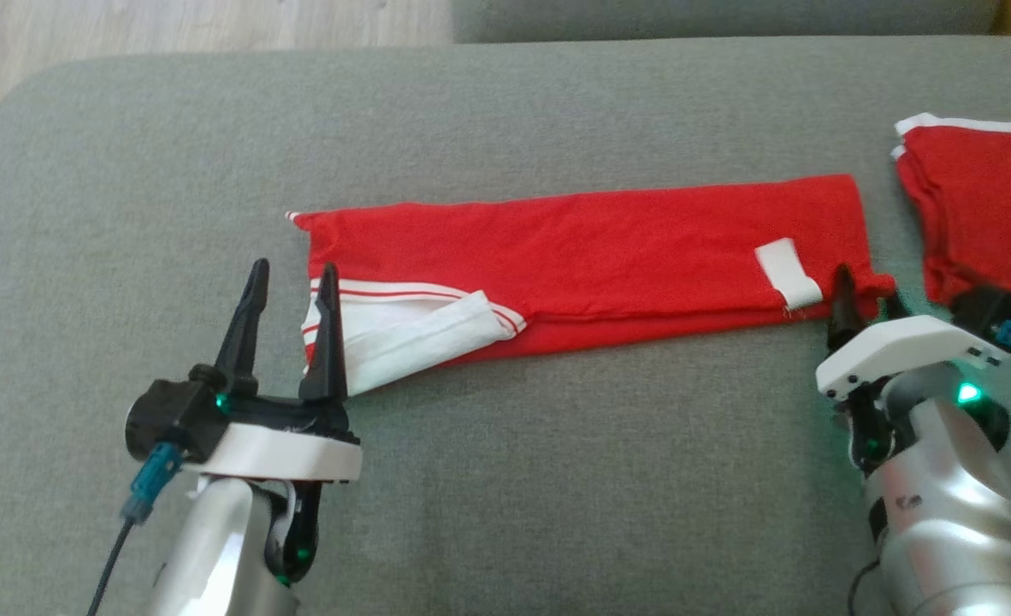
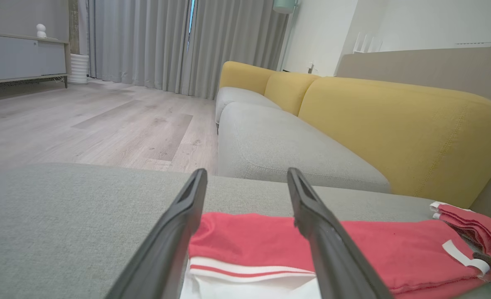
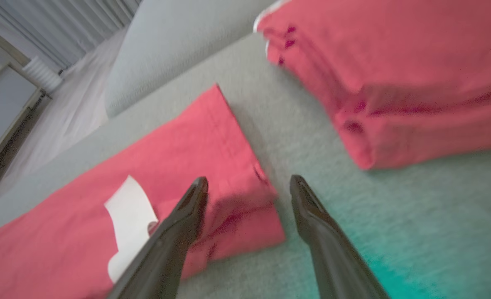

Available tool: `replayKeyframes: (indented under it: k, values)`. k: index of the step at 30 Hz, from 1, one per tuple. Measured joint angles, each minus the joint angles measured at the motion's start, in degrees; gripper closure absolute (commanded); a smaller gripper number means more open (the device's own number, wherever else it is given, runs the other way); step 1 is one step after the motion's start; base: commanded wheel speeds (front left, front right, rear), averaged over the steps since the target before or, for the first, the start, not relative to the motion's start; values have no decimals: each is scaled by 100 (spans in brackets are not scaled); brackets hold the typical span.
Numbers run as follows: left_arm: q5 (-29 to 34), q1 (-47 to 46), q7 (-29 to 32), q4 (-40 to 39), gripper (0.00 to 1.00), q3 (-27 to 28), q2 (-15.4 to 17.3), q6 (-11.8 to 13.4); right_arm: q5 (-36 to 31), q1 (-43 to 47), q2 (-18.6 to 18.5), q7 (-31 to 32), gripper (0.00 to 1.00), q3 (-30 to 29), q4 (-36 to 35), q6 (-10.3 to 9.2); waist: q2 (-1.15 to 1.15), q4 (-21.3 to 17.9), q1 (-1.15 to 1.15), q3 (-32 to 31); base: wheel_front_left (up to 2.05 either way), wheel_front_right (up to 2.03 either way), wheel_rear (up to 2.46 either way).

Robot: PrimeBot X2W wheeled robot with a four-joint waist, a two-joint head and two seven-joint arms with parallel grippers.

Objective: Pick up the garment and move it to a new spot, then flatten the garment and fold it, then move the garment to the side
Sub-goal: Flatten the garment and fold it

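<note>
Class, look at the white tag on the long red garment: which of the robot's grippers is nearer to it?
Right. The right gripper is open at the corner of the garment, just beside the white tag; the left gripper is at the far, striped end.

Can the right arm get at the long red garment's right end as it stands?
Probably yes. The right gripper is open, straddling the near corner of the garment; nothing covers that corner, and the other red pile lies apart from it.

Grey curtains; yellow-backed sofa; wooden floor.
</note>
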Motion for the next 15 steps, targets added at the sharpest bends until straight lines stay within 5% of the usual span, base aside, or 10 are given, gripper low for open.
replayKeyframes:
  k: [7, 8, 10, 15]
  values:
    - [-57, -28, 0, -1, 0, -76, 16, -1, 108, -532, -77, 98, 0, 76, 890, 0, 0, 130, 0, 131, 0, 0, 0]
    - [-63, -47, 0, 0, 0, -75, 19, -1, 185, -590, -97, 96, 9, 162, 964, 0, 0, 136, 0, 138, 0, 0, 0]
    - [-64, -98, 0, -3, 0, -71, 27, -1, 289, -672, -112, 66, 100, 341, 1088, 0, 0, 129, -1, 147, 0, 0, 0]
    - [-64, -107, 0, -4, 0, -55, 48, -24, 231, -683, -81, -434, 100, 523, 1290, 1, 0, 44, 0, 118, 0, 0, 0]
